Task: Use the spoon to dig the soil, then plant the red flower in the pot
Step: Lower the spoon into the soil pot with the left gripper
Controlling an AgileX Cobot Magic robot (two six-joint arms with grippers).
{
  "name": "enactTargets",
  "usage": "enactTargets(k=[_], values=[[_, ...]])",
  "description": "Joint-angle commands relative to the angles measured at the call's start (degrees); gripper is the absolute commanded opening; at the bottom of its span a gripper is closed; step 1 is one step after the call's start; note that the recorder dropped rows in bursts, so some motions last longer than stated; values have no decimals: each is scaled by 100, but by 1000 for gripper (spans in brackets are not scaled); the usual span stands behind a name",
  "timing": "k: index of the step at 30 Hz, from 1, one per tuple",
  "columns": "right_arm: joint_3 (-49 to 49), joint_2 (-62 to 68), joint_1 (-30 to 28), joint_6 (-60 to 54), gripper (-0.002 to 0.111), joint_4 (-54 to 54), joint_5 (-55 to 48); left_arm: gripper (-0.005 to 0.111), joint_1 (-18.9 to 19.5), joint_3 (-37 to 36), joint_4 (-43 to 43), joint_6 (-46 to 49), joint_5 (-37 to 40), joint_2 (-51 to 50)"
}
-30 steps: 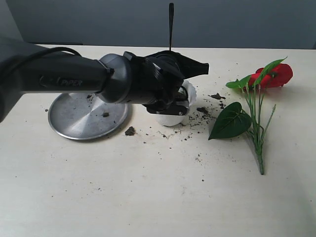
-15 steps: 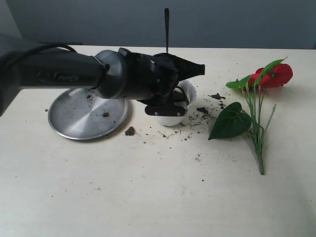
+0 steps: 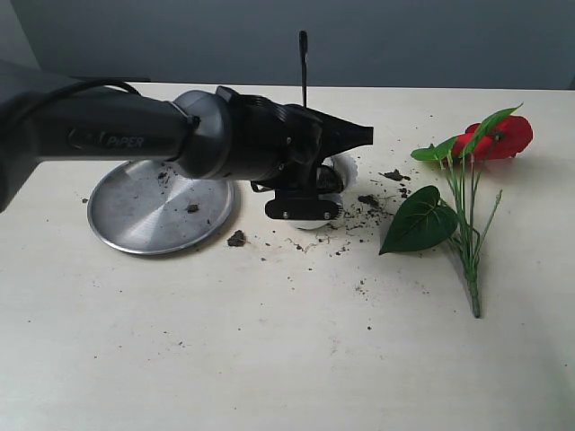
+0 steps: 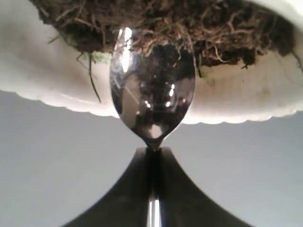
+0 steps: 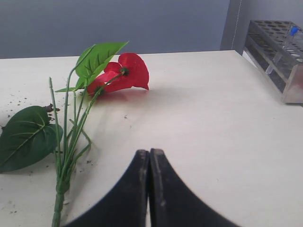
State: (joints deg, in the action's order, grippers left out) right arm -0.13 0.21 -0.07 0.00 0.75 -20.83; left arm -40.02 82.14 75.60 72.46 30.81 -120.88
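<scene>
My left gripper (image 3: 316, 180) hangs over the white pot (image 3: 348, 167) and hides most of it. It is shut on the neck of the silver spoon (image 4: 152, 94), whose handle (image 3: 304, 67) stands straight up. The spoon's bowl touches the dark fibrous soil (image 4: 222, 33) inside the scalloped pot rim (image 4: 47, 71). The red flower (image 3: 499, 136) lies flat on the table at the right, with green leaves (image 3: 418, 220) and thin stems. My right gripper (image 5: 149, 153) is shut and empty, hovering near the flower (image 5: 125, 71); it does not show in the exterior view.
A round steel plate (image 3: 157, 211) with a few soil crumbs lies left of the pot. Loose soil (image 3: 368, 202) is scattered around the pot, and a clump (image 3: 236, 238) lies in front. A grey tube rack (image 5: 279, 47) stands at the table's far edge.
My left gripper has shifted slightly left and dipped at the pot, carrying the upright spoon handle with it. The flower and plate have not moved.
</scene>
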Motion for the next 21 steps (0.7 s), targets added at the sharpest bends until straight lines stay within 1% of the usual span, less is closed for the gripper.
enactTargets(k=[1, 3, 5, 14, 21], values=[[13, -21, 15, 0, 0, 4, 23, 0, -54, 5, -676, 507, 61, -60], [13, -21, 15, 0, 0, 4, 23, 0, -92, 5, -988, 746, 75, -60], [13, -21, 15, 0, 0, 4, 23, 0, -140, 5, -1108, 758, 75, -47], [13, -21, 15, 0, 0, 4, 23, 0, -300, 5, -1134, 758, 299, 33], [13, -21, 15, 0, 0, 4, 23, 0, -300, 5, -1179, 758, 269, 299]])
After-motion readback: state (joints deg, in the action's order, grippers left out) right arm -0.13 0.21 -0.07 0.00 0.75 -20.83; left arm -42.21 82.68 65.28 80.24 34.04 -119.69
